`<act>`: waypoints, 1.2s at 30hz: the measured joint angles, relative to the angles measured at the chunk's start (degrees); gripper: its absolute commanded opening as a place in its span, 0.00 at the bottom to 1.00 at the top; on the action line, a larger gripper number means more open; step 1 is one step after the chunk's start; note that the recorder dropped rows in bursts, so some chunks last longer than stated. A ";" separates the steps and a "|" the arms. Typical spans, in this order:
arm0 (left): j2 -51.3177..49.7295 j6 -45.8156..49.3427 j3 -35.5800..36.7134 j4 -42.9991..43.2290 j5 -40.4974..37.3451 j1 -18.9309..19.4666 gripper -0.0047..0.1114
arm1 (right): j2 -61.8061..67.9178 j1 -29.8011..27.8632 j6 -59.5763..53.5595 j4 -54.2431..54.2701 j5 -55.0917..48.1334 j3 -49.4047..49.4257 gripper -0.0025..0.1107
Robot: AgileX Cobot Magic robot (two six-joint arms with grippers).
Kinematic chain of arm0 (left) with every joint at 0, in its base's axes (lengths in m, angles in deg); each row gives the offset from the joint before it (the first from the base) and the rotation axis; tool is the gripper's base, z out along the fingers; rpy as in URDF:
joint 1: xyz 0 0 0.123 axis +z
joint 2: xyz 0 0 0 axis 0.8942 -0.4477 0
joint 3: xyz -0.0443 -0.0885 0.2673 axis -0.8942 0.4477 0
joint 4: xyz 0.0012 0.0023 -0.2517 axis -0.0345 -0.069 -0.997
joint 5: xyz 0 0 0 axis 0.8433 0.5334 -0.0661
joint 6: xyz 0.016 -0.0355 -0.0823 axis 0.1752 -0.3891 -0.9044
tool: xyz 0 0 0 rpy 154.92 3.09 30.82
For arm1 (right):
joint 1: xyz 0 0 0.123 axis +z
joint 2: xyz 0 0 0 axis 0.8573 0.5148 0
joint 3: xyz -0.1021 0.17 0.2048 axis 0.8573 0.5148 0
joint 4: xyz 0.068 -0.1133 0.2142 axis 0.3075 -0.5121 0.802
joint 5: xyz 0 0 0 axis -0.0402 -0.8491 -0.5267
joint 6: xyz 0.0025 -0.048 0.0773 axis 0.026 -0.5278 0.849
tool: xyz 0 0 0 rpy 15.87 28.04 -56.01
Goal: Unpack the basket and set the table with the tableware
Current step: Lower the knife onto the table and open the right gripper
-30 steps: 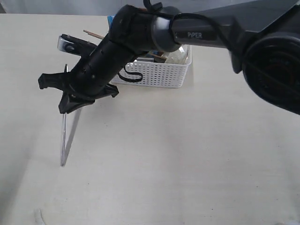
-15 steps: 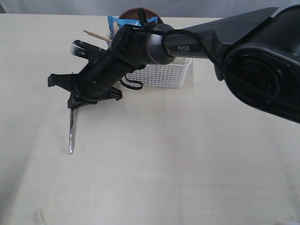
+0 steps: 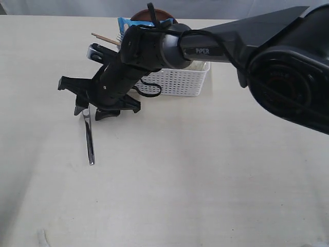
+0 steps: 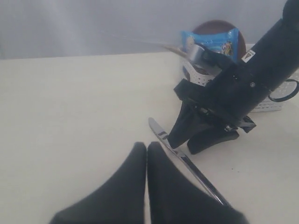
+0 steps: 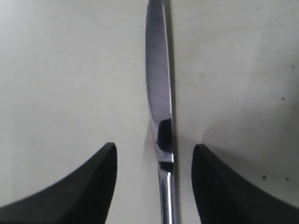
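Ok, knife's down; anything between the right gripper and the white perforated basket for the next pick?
Nothing visible. The right gripper stands open over the steel knife; only bare cream tabletop lies toward the white perforated plastic basket, though the arm hides part of that stretch.

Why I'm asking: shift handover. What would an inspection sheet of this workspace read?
Surface: table cream, faintly scuffed.
Job's things: knife lying on table; basket behind holds chopsticks and brown plate.
Clutter: blue snack packet in basket.
Grippers: right gripper open, jaws either side of knife, clear of it; left gripper shut, empty.
Cables: black cable looping off right arm.
Surroundings: pale grey backdrop behind the table.
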 measured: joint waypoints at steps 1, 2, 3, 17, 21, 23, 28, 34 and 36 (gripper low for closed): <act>0.00 0.00 0.00 0.00 0.00 0.00 0.04 | -0.10 0.00 0.00 0.00 -0.85 0.00 0.45; 0.00 0.00 0.00 0.00 0.00 0.00 0.04 | -0.10 0.00 0.00 0.00 -1.81 0.00 0.45; 0.00 0.00 0.00 0.00 0.00 0.00 0.04 | -0.12 0.00 0.11 0.00 -3.11 0.00 0.45; 0.00 0.00 0.00 0.00 0.00 0.00 0.04 | -0.59 4.77 0.46 -2.00 -8.74 -0.33 0.45; 0.00 0.00 0.00 0.00 0.00 0.00 0.04 | -0.59 5.01 0.71 -2.00 -8.51 -0.33 0.45; 0.00 0.00 0.00 0.00 0.00 0.00 0.04 | -0.59 5.01 0.85 -2.00 -8.51 -0.33 0.45; 0.00 0.00 0.00 0.00 0.00 0.00 0.04 | -0.59 4.89 1.34 -2.09 -8.51 -0.33 0.45; 0.00 0.00 0.00 0.00 0.00 0.00 0.04 | -0.59 2.64 1.46 -2.24 -7.86 -0.33 0.46; 0.00 0.00 0.00 0.00 0.00 0.00 0.04 | -0.59 2.03 1.12 -2.47 -6.78 -0.33 0.46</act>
